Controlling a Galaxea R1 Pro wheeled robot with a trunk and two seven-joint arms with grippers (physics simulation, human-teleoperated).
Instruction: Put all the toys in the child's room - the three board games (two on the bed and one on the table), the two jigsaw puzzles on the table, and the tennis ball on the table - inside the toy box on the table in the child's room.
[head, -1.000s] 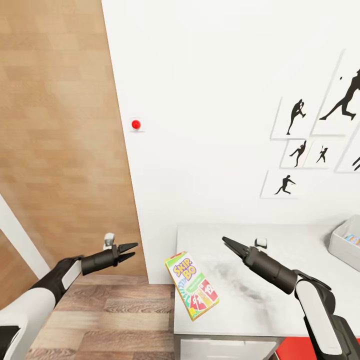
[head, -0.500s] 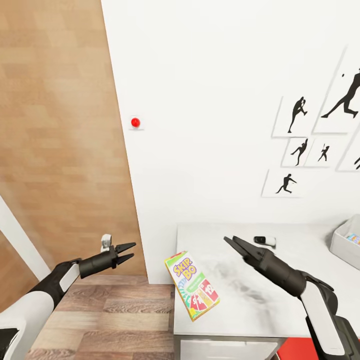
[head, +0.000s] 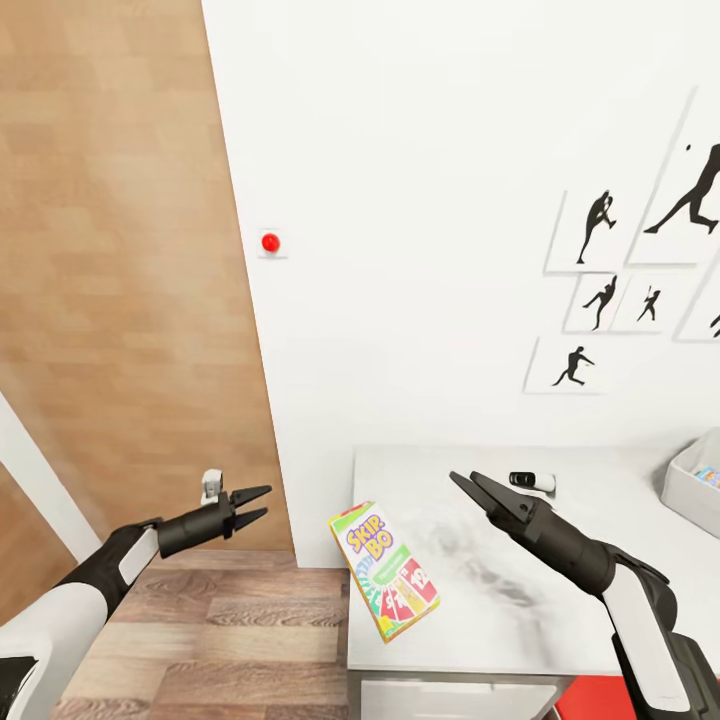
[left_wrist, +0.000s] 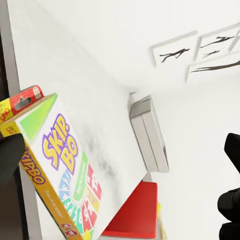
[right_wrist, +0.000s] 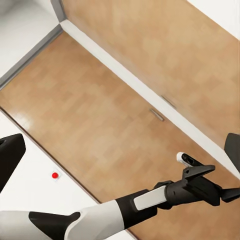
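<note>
Skip-Bo board game (head: 385, 571) flat on table (head: 560, 610), overhanging left edge. Right gripper (head: 477, 490) jaws apart, above table, beyond game. Left gripper (head: 252, 504) jaws apart, left of game, over floor. Toy box (head: 690, 488) far right.

Two robot arms, white and black

Each arm is white near the body, then black and round; the left gripper (head: 258, 505) and right gripper (head: 466, 486) have thin, pointy black fingers.

One board game (head: 385, 571), one toy box (head: 690, 487), six athlete pictures (head: 592, 233).
</note>
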